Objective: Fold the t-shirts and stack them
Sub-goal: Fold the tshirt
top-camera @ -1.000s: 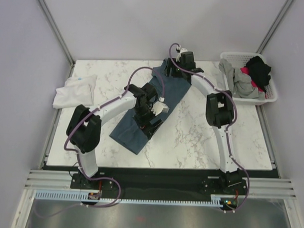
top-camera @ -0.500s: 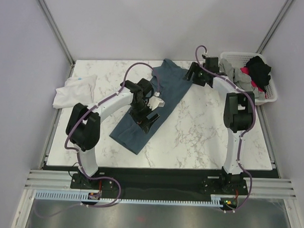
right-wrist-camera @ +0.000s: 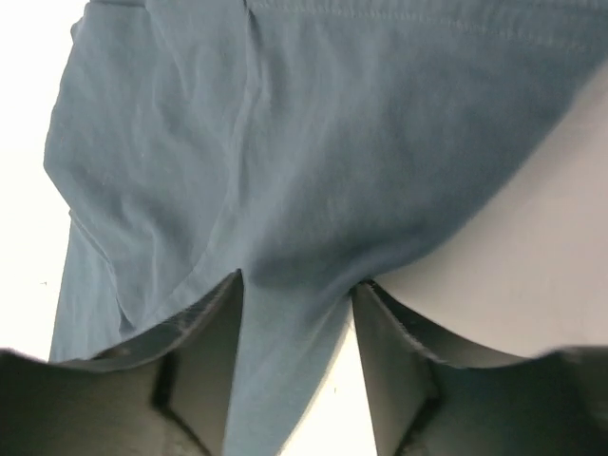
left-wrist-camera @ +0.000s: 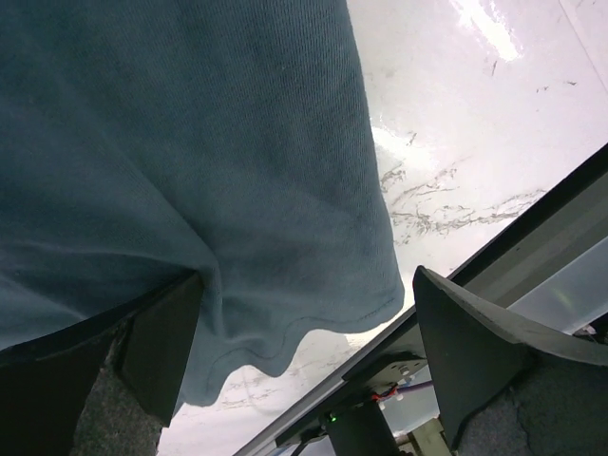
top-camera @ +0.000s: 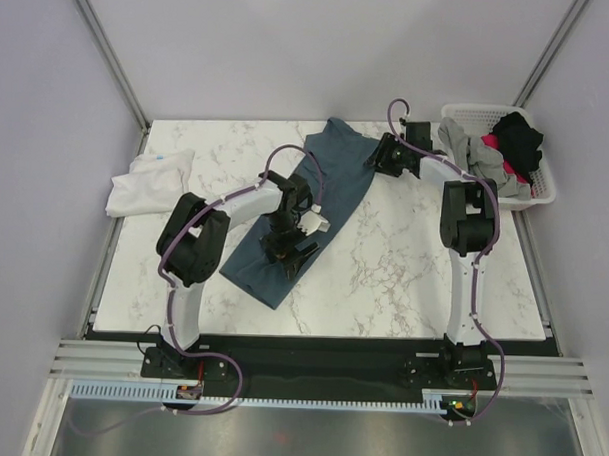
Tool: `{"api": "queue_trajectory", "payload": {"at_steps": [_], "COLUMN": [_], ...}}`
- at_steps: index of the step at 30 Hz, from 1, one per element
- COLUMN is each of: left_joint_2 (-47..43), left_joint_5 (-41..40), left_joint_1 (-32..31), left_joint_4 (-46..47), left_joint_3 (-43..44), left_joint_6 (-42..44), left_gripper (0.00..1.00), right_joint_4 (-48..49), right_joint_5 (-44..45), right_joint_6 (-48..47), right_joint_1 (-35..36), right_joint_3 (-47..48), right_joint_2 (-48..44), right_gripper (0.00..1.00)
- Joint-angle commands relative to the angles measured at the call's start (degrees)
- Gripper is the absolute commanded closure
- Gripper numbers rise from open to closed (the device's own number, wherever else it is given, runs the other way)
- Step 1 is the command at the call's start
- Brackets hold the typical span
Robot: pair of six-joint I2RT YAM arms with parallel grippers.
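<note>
Left gripper (left-wrist-camera: 306, 285): jaws spread wide and holding nothing. It sits low over the near half of the slate-blue t-shirt (top-camera: 341, 184).
Left fingers (left-wrist-camera: 161, 351): one on each side of the wrist view, with the shirt's hemmed edge lying in the space between them.
Right gripper (right-wrist-camera: 299, 282): jaws partway apart at the shirt's far right edge, close to the table.
Right fingers (right-wrist-camera: 204, 356): a strip of the blue cloth runs between them. Whether the pads press on it cannot be told.
Slate-blue t-shirt: laid out long and narrow on the marble table (top-camera: 413, 272). It runs on a slant from the far middle toward the near left of centre, with wrinkles near the far end.
Left arm: bends in from the near left and reaches over the shirt.
Right arm: stands upright on the right and reaches toward the far edge.
White t-shirt (top-camera: 151, 181): a loosely folded bundle at the table's left edge, well apart from the blue one.
Basket (top-camera: 459, 111): white lattice, at the far right corner.
Basket contents: a grey t-shirt (top-camera: 482, 164) draped over the near rim and a black t-shirt (top-camera: 518, 140) behind it.
</note>
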Motion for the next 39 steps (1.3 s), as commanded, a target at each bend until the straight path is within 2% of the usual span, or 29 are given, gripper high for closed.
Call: {"api": "queue_trajectory", "payload": {"at_steps": [1, 8, 15, 21, 27, 39], "left_joint_2": [1.28, 2.51, 6.55, 13.22, 16.75, 18.43], "left_joint_5": [4.23, 5.99, 9.51, 11.18, 10.75, 8.47], "left_joint_1": [-0.28, -5.10, -10.91, -13.90, -14.08, -14.78], "left_joint_4": [-0.75, -0.57, -1.27, -2.50, -3.29, -2.86], "left_joint_3": [-0.43, -0.61, 4.04, 14.39, 21.35, 26.36], "left_joint_6": [-1.85, -2.91, -3.71, -4.41, -4.41, -4.23], "left_gripper": [0.00, 0.00, 0.00, 0.00, 0.00, 0.00], "right_joint_4": [0.27, 1.14, 1.76, 3.34, 4.57, 6.33], "right_joint_5": [0.25, 1.13, 1.04, 1.57, 1.92, 3.24], "right_joint_6": [0.99, 1.25, 1.52, 1.70, 1.87, 1.08], "right_joint_1": [0.42, 0.33, 1.29, 2.44, 2.97, 2.97], "right_joint_3": [2.58, 6.18, 10.57, 14.17, 17.60, 22.18], "right_joint_2": [3.71, 6.09, 8.81, 11.09, 13.20, 15.58], "right_gripper": [0.45, 0.56, 0.56, 0.55, 0.55, 0.55]}}
